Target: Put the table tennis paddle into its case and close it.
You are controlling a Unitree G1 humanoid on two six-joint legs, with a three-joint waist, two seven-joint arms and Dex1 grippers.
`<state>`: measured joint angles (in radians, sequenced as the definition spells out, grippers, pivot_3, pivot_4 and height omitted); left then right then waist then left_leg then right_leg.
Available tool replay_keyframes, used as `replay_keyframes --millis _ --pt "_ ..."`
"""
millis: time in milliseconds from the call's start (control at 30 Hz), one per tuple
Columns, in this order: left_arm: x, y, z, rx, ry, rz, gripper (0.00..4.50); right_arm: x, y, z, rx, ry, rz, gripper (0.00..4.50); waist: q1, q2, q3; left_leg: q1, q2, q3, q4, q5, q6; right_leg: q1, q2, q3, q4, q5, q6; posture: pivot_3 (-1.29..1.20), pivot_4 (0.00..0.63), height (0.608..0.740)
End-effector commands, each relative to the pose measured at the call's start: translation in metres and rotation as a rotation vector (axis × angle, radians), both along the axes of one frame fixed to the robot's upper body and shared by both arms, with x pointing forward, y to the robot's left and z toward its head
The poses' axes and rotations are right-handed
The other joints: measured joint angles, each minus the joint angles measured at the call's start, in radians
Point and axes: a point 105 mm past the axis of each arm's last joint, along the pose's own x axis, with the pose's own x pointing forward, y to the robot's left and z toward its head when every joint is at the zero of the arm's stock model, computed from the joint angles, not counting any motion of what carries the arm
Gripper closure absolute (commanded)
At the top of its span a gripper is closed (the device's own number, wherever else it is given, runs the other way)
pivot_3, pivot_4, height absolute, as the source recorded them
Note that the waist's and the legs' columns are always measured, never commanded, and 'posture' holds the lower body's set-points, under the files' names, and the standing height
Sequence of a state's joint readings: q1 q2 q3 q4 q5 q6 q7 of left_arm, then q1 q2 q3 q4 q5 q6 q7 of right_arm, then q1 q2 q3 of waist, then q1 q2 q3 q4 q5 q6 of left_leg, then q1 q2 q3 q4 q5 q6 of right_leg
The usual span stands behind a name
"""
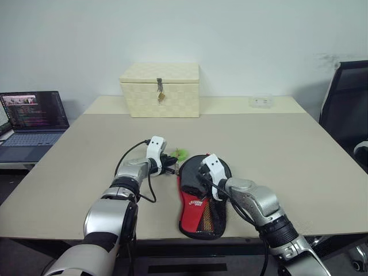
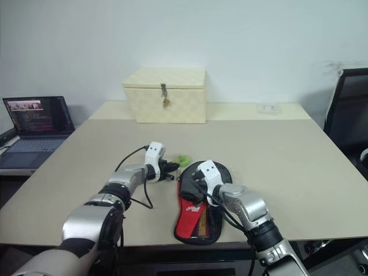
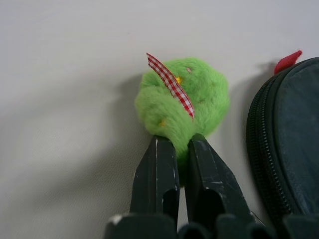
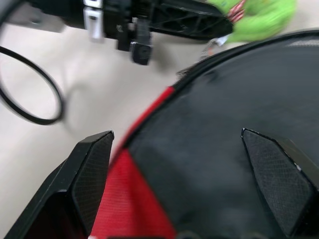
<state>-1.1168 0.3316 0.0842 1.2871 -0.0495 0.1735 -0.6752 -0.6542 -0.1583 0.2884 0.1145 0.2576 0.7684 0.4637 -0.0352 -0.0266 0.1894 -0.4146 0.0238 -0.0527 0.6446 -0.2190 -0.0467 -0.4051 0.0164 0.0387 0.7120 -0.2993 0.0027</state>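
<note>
The black and red case (image 1: 198, 201) lies flat near the table's front edge, its round end pointing away from me. A fluffy green pull tag (image 3: 182, 97) with a chequered ribbon sits by the case's zip edge (image 3: 259, 134). My left gripper (image 3: 180, 142) is shut on that tag, just left of the case's round end (image 1: 172, 161). My right gripper (image 4: 174, 142) stands open right over the black round part of the case (image 4: 214, 124), one finger (image 4: 92, 169) on each side. The table tennis paddle is hidden from view.
A cream chequered latched box (image 1: 160, 89) stands at the back of the table (image 1: 276, 149). An open laptop (image 1: 31, 123) sits off to the left on a lower surface. A black chair (image 1: 348, 109) is at the right. A small clear object (image 1: 261, 102) lies at the back right.
</note>
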Motion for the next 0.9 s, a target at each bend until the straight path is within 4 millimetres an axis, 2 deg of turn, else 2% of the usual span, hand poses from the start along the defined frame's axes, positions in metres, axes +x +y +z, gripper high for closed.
replay_keyframes --millis 33,133,333,467,900 --pt "0.009 -0.001 0.017 0.060 -0.070 0.023 4.49 0.001 -0.016 -0.025 -0.084 0.051 -0.035 0.00 0.000 -0.001 -0.001 0.000 0.000 0.000 0.000 0.000 0.000 0.000 0.000 0.000 0.000 0.000 0.000 0.00 0.150 0.740" --pt "0.017 -0.005 0.034 0.152 -0.155 0.045 4.49 -0.006 -0.018 -0.031 -0.105 0.079 -0.012 0.00 0.001 -0.001 -0.001 0.001 -0.001 0.000 0.000 0.000 0.000 0.000 0.000 0.000 0.001 0.000 0.000 0.00 0.150 0.740" --pt "0.030 -0.033 0.078 0.292 -0.335 0.045 4.49 -0.031 -0.025 -0.048 -0.176 0.133 0.050 0.00 0.003 -0.002 -0.001 0.000 -0.004 -0.001 0.000 0.000 0.000 0.000 0.000 0.000 0.000 -0.001 0.003 0.00 0.150 0.740" --pt "0.032 -0.048 0.092 0.353 -0.402 0.025 4.49 -0.045 -0.030 -0.053 -0.200 0.156 0.064 0.00 0.001 -0.003 -0.002 0.000 -0.005 -0.001 0.000 0.000 0.000 0.000 -0.001 0.000 0.000 -0.002 0.004 0.00 0.150 0.740" --pt "0.010 -0.139 0.079 0.719 -0.628 -0.345 4.49 -0.092 -0.036 -0.069 -0.213 0.255 0.065 0.00 0.003 -0.004 -0.004 0.000 -0.008 -0.002 -0.001 0.000 0.000 0.001 -0.003 0.001 -0.001 -0.003 0.006 0.00 0.150 0.740"
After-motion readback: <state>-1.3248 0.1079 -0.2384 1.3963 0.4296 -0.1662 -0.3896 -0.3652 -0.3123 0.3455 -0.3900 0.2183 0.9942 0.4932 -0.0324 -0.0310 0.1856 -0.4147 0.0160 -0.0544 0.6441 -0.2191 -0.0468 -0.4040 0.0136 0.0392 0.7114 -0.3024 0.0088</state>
